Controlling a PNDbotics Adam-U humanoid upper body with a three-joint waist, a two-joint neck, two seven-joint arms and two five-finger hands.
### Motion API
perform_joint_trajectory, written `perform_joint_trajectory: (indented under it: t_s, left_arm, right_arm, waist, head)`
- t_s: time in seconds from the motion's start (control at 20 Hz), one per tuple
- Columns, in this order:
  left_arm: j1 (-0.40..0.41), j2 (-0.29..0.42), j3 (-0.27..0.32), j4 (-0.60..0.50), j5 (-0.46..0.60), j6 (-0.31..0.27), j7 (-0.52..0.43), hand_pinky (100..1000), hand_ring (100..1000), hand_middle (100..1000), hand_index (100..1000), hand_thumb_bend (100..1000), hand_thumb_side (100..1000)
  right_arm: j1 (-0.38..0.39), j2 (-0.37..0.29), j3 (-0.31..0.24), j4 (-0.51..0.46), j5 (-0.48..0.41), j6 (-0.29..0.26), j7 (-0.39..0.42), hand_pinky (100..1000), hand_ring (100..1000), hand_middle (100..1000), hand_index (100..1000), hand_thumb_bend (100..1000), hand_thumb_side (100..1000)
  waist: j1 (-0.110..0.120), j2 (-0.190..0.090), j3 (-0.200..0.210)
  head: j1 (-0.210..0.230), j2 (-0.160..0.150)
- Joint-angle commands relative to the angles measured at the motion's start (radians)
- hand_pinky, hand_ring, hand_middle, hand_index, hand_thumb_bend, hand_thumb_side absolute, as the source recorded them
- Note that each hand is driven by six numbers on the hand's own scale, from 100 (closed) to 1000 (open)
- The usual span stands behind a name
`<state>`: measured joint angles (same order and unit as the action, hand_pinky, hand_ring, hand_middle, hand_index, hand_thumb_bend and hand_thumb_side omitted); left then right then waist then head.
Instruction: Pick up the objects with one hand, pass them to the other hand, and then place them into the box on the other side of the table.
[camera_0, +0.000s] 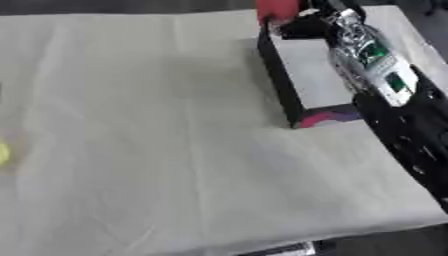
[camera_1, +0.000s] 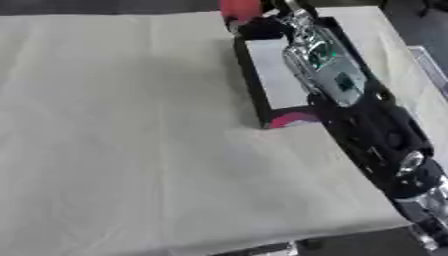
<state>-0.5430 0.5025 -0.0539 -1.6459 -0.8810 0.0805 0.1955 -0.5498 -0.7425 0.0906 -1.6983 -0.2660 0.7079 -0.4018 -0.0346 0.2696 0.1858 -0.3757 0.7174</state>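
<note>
At the upper right of the frame the right arm stretches over the black box (camera_0: 278, 82), so its right hand (camera_0: 302, 22) can reach the far end; whether its fingers grip the red object (camera_0: 276, 10) I cannot tell. A yellow thing (camera_0: 3, 152) lies at the desk (camera_0: 157, 150) far left edge.

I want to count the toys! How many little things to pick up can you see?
2. A red object at the box's far end by the right hand, and a yellow object at the table's left edge. Others may be hidden.
</note>
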Motion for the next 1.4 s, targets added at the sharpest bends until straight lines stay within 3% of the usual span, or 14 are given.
perform_joint_trajectory:
  t_s: [0.05, 0.25, 0.3, 0.35, 0.4, 0.85, 1.05, 1.3, 1.4]
  left_arm:
    - [-0.003, 0.066, 0.041, -0.052, 0.057, 0.029, -0.039, 770, 630, 646, 831, 365, 431]
    - [0.006, 0.098, 0.074, -0.073, 0.125, 0.07, -0.041, 773, 630, 643, 827, 363, 422]
    - [0.008, 0.106, 0.081, -0.077, 0.143, 0.076, -0.037, 773, 631, 644, 827, 310, 436]
    - [0.01, 0.115, 0.086, -0.078, 0.161, 0.08, -0.031, 773, 631, 643, 827, 364, 418]
    - [0.011, 0.122, 0.091, -0.079, 0.179, 0.083, -0.026, 774, 631, 643, 827, 364, 417]
    - [0.001, 0.174, 0.12, -0.061, 0.33, 0.085, 0.01, 775, 633, 641, 828, 363, 413]
    - [-0.002, 0.198, 0.127, -0.049, 0.393, 0.08, 0.026, 776, 636, 645, 831, 367, 411]
    - [-0.005, 0.214, 0.132, -0.033, 0.418, 0.078, 0.035, 778, 640, 648, 834, 350, 414]
    - [-0.004, 0.216, 0.133, -0.03, 0.42, 0.079, 0.036, 778, 640, 648, 835, 362, 419]
  right_arm:
    - [0.013, -0.122, -0.051, 0.028, 0.044, 0.018, 0.012, 794, 576, 346, 529, 362, 100]
    - [0.045, -0.192, -0.062, 0.083, 0.106, 0.016, 0.07, 793, 593, 373, 546, 366, 100]
    - [0.051, -0.202, -0.058, 0.094, 0.124, 0.012, 0.087, 794, 602, 390, 561, 353, 100]
    - [0.054, -0.21, -0.052, 0.102, 0.142, 0.006, 0.105, 795, 608, 401, 572, 362, 100]
    - [0.057, -0.217, -0.047, 0.109, 0.16, -0.002, 0.123, 797, 615, 414, 584, 361, 100]
    - [0.056, -0.253, 0.011, 0.158, 0.311, -0.126, 0.275, 834, 751, 675, 802, 356, 100]
    - [0.053, -0.275, 0.021, 0.181, 0.377, -0.183, 0.34, 865, 841, 796, 906, 441, 100]
    - [0.052, -0.286, 0.017, 0.212, 0.466, -0.241, 0.429, 894, 892, 828, 958, 595, 142]
    - [0.051, -0.284, 0.01, 0.217, 0.502, -0.263, 0.465, 901, 901, 833, 966, 596, 154]
  waist:
    - [0.006, -0.018, 0.003]
    - [0.01, -0.015, 0.009]
    - [0.011, -0.014, 0.01]
    - [0.011, -0.014, 0.01]
    - [0.011, -0.014, 0.011]
    - [0.011, -0.011, 0.023]
    - [0.01, -0.01, 0.027]
    - [0.008, -0.009, 0.03]
    - [0.008, -0.009, 0.03]
  head:
    - [-0.029, -0.019]
    - [-0.032, -0.025]
    - [-0.031, -0.026]
    - [-0.03, -0.025]
    - [-0.029, -0.025]
    - [-0.01, -0.026]
    - [-0.009, -0.027]
    - [-0.008, -0.027]
    - [-0.007, -0.027]
